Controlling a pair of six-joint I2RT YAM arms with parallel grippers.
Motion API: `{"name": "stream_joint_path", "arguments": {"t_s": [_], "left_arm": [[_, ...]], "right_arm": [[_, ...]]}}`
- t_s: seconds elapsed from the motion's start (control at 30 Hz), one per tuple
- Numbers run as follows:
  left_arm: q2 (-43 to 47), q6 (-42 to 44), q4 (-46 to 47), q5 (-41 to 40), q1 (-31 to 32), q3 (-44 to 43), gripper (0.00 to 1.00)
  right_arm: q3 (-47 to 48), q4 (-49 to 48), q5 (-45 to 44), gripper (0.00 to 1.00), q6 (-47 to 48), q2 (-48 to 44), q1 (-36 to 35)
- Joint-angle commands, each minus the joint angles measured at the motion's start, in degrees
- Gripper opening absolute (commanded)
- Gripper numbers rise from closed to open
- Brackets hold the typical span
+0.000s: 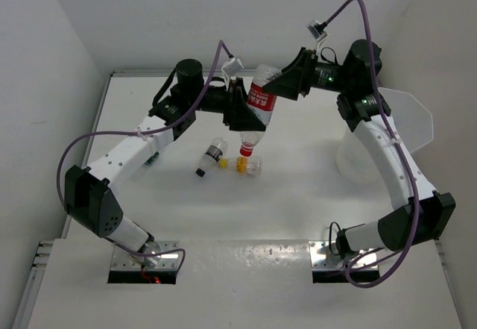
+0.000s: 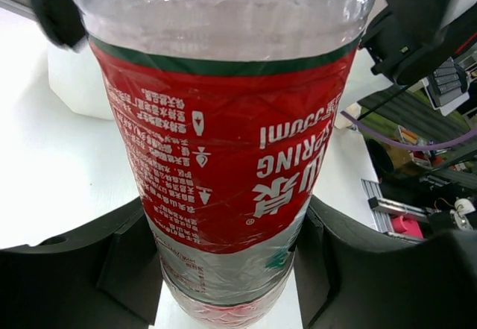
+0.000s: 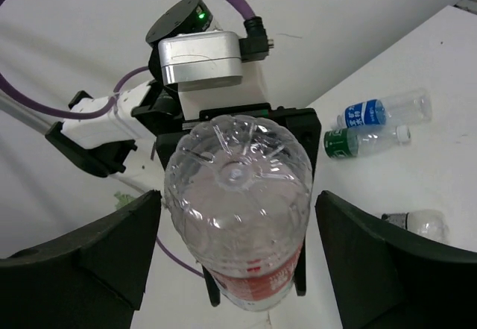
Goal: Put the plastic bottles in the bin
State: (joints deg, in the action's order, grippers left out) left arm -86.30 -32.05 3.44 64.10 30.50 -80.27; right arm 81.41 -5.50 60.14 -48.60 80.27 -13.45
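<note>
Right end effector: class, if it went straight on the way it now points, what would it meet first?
Probably the base of the red-label bottle, which the left end effector holds up. That base sits centred in the open right end effector, though the gap ahead is hard to judge.

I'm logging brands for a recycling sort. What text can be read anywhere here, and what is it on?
"PRING": upside down, white on the red label of the large clear plastic bottle; first letters hidden.
"ml": same label, digits before it unclear.
Chinese characters and fine print there: too small to read.
Print on the small blue-labelled bottle and the green-labelled bottle: too blurred.
</note>
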Motion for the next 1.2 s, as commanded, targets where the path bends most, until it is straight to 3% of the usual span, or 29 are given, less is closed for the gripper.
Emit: {"name": "stream_joint_path", "arguments": {"t_s": [0.0, 0.03, 0.07, 0.1, 0.17, 0.23, 0.27, 0.33, 0.43, 0.47, 0.5, 0.53, 0.57, 0.6, 0.77, 0.97, 1.17], "left_arm": [[-0.5, -2.0, 4.8, 1.6, -0.1, -1.0, 0.21], [-0.5, -2.5, 4.8, 1.6, -0.1, -1.0, 0.23], [-0.5, -2.5, 4.8, 1.6, -0.1, -1.0, 0.29], [-0.5, -2.5, 4.8, 1.6, -0.1, -1.0, 0.34], [-0.5, -2.5, 4.8, 1.6, -0.6, -1.0, 0.49], [0.0, -1.2, 1.4, 0.9, -1.9, -1.0, 0.86], [0.7, -0.4, 0.2, 0.2, -2.7, -1.0, 1.00], [1.2, 2.8, -4.9, -0.5, -6.3, -1.0, 1.00], [2.5, 9.1, -13.6, -5.4, -12.9, -1.0, 1.00], [2.5, 12.9, -17.8, -10.0, -16.1, -0.5, 1.00], [2.5, 15.5, -20.5, -10.0, -16.1, -0.5, 1.00], [2.5, 18.3, -23.6, -17.5, -17.9, -1.1, 1.00], [2.5, 21.2, -27.3, -22.7, -17.9, -2.2, 1.00], [1.8, 25.2, -32.6, -34.4, -18.5, -3.0, 1.00], [-1.0, 31.6, -42.7, -55.8, -21.7, -5.1, 1.00], [-5.9, 34.4, -49.6, -62.2, -24.2, 0.0, 1.00], [-8.4, 36.6, -50.1, -66.0, -26.5, 1.8, 1.00]], "right_arm": [[2.8, -1.0, -0.5, 0.81, 1.4, 0.9, -1.4], [2.9, -0.9, -0.5, 0.75, 1.3, 1.1, -1.4], [3.2, -0.8, -0.6, 0.68, 1.4, 1.6, -1.4], [3.4, -0.4, -0.9, 0.55, 1.7, 1.8, -1.2], [4.1, 1.5, -1.3, 0.44, 4.3, 1.9, -1.6], [4.6, 5.3, -2.5, 0.29, 7.7, 1.6, -1.4], [5.6, 7.8, -3.0, 0.25, 10.0, 0.8, -1.4], [6.6, 10.5, -4.0, 0.15, 10.4, 0.0, 1.1], [10.2, 9.5, -3.7, 0.15, 7.7, -0.8, 9.5], [13.7, 8.2, -3.7, 0.15, 6.3, -0.6, 17.2], [15.2, 8.2, -3.7, 0.15, 6.3, -0.2, 17.2], [16.5, 8.5, -3.6, 0.15, 5.7, 0.0, 24.1], [17.7, 9.7, -3.6, 0.15, 6.1, 0.5, 26.3], [22.7, 12.9, -3.8, 0.15, 8.8, 0.8, 31.3], [33.1, 36.3, -10.9, 0.18, 29.4, 1.7, 37.9], [35.8, 53.1, -19.6, 0.19, 43.6, 1.5, 41.9], [33.6, 56.1, -23.2, 0.17, 48.1, 2.1, 45.1]]}}
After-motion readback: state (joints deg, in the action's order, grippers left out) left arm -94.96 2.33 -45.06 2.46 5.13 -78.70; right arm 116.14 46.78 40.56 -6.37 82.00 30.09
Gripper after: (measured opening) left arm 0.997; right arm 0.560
